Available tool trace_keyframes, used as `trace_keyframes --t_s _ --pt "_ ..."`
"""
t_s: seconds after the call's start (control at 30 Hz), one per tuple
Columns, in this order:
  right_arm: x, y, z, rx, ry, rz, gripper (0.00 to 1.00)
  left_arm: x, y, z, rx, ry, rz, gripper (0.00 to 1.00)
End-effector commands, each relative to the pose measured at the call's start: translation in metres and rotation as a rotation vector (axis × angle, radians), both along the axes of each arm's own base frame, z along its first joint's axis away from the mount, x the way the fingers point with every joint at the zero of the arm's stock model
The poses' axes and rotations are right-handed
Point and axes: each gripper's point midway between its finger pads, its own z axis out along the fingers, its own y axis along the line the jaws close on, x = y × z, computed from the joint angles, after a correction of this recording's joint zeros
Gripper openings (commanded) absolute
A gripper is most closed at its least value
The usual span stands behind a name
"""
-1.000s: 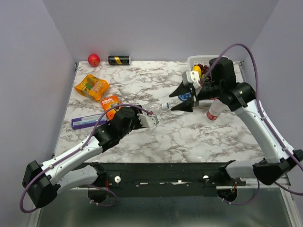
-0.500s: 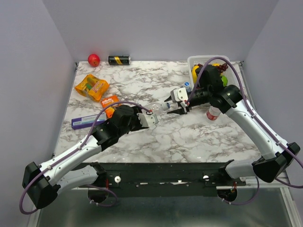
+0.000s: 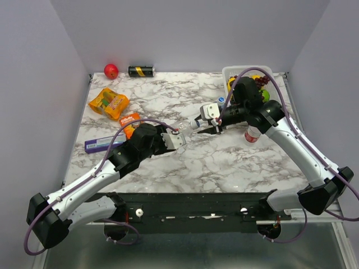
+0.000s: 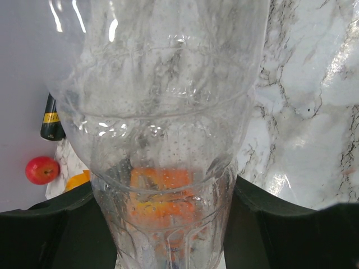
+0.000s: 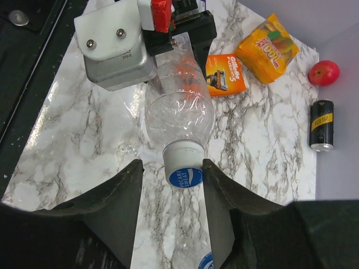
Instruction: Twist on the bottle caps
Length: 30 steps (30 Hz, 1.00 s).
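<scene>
My left gripper (image 3: 175,137) is shut on the plain clear bottle (image 3: 182,128) and holds it above the table, neck pointing right. In the left wrist view the bottle (image 4: 162,112) fills the frame between my fingers (image 4: 50,230). A blue-topped cap (image 5: 185,169) sits on its neck. My right gripper (image 3: 206,124) is open, its jaws on either side of that cap, the right one close to it, the left one apart. The red-labelled bottle (image 3: 252,134) stands left of my right arm. Another blue cap (image 5: 205,261) shows low in the right wrist view, and a blue cap (image 3: 222,101) shows by the basket.
A white basket (image 3: 231,70) with fruit stands at the back right. A red ball (image 3: 111,70) and a black-and-gold can (image 3: 141,71) lie at the back. An orange packet (image 3: 109,103), an orange razor pack (image 3: 131,121) and a blue box (image 3: 101,144) lie at the left.
My right gripper has moved down at the bottle's neck and narrowed slightly round the cap. My left gripper has kept hold of the bottle.
</scene>
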Motion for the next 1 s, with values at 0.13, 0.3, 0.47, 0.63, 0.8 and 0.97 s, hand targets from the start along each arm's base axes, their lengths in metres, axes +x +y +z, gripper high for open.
trace_keyframes --t_s 0.13,0.3,0.47,0.63,0.8,0.97 --pt "0.009 0.004 -0.012 -0.025 0.008 -0.02 0.56 -0.004 -0.009 0.018 -0.057 -0.011 -0.046 0.0" --pt "0.01 0.005 -0.012 -0.021 0.023 -0.026 0.46 -0.005 -0.009 0.02 -0.057 -0.014 -0.054 0.0" --pt "0.011 0.006 -0.02 -0.054 0.085 -0.042 0.16 0.0 -0.007 0.02 -0.072 -0.029 -0.025 0.0" --pt "0.015 0.016 -0.005 -0.059 0.476 -0.187 0.0 0.019 0.009 0.032 -0.131 -0.106 0.142 0.0" --pt "0.004 0.03 -0.002 -0.069 0.853 -0.191 0.0 0.035 0.017 0.053 -0.177 -0.206 0.229 0.0" --pt "0.002 0.03 0.011 -0.025 0.776 -0.185 0.04 0.026 0.005 0.054 -0.252 -0.118 0.188 0.0"
